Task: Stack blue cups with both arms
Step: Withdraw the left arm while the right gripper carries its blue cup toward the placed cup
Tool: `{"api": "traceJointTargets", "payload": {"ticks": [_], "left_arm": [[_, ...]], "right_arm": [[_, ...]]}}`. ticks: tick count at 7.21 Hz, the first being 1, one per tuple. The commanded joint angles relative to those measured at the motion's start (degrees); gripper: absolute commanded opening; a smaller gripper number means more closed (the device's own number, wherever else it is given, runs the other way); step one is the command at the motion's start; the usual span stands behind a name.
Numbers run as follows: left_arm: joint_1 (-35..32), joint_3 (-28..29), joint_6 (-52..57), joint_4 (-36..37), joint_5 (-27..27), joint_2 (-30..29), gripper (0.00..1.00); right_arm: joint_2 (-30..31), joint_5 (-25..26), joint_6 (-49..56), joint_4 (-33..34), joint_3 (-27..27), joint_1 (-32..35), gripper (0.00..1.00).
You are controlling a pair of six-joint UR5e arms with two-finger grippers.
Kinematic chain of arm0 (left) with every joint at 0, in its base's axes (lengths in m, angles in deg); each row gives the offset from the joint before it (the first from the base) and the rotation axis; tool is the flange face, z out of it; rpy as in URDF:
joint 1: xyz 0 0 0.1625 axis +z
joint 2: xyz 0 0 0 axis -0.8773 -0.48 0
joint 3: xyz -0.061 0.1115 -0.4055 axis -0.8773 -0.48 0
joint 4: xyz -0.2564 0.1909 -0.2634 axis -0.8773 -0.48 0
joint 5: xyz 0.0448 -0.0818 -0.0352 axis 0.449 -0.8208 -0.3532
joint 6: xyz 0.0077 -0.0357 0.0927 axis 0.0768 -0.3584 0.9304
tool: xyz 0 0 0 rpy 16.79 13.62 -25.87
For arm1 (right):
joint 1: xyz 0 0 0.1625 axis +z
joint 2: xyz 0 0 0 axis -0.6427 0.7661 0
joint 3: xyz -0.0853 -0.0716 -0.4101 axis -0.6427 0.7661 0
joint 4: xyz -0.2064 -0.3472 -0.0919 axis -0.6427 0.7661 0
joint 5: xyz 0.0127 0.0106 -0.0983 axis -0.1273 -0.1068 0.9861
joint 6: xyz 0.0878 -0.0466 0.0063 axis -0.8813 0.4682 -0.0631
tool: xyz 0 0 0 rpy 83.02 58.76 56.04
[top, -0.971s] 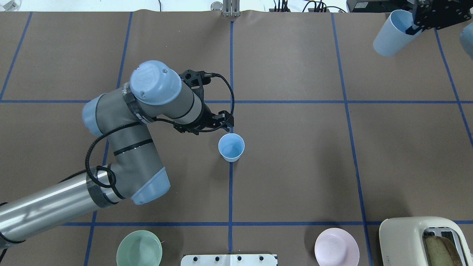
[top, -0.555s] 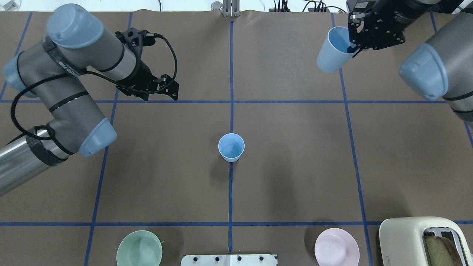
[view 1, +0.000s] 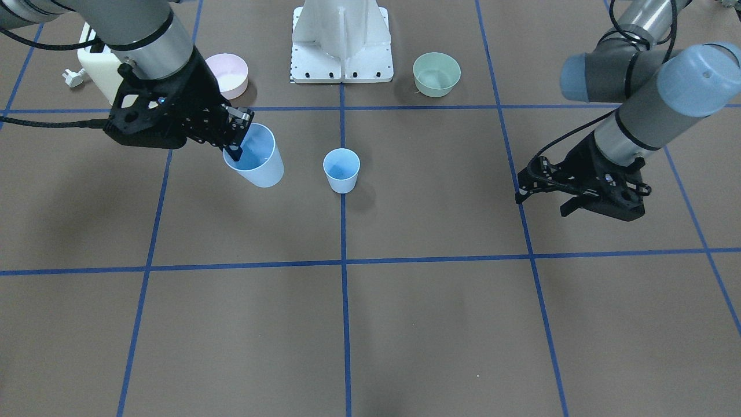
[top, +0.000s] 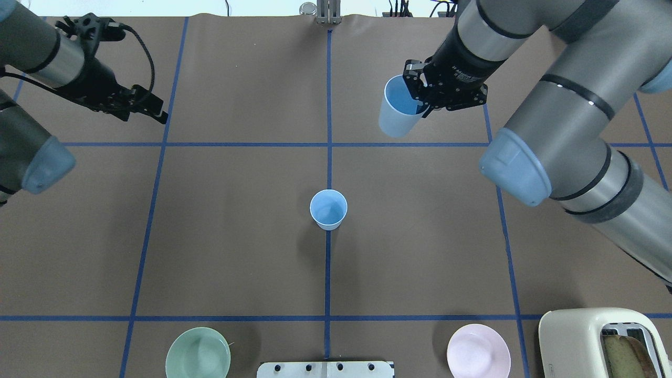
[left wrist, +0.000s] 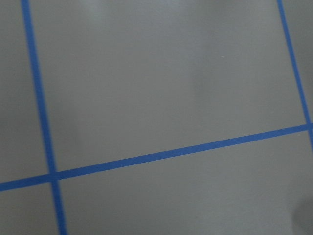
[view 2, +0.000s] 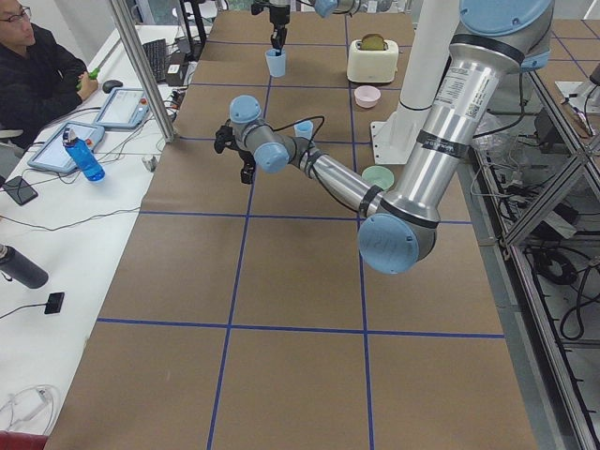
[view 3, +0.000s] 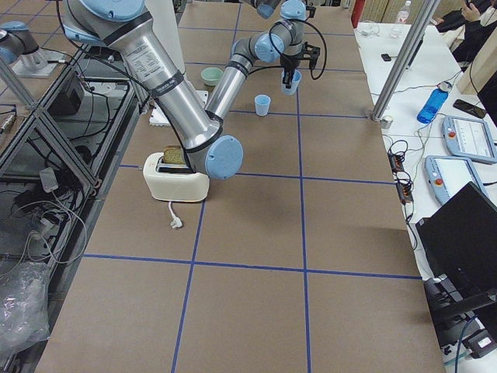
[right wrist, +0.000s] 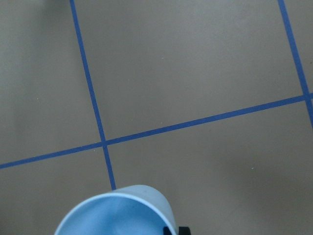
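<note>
So far, nothing is stacked. One small pale-blue tapered plastic cup [top: 328,210] stands upright mid-tabletop [top: 236,236]. The second pale-blue plastic cup [top: 397,113] hangs tilted, well apart, its rim clamped in the right arm [top: 572,94] jaws. The left arm [top: 42,50] jaws look parted, empty. Carrying over and nesting remain.

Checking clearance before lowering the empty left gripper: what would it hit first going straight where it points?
Only the brown paper-covered table with its blue tape lines: the black two-finger left gripper has nothing else ahead in its wrist view, though depth is unclear.
</note>
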Motion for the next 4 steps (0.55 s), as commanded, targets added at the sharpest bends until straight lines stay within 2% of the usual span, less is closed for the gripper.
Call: {"api": "traceJointTargets", "payload": {"ticks": [1,4], "left_arm": [[-4.66,-0.15,7.04,-1.52,-2.47,4.8,0.98],[-8.17,-0.06,8.38,-4.69,-5.27,8.25,0.98]], "right_arm": [[-1.55,6.16,-4.06,-0.24,0.39,-6.32,0.0],[-1.73,11.02,-6.7,-2.16,1.79,-11.61,0.0]]}}
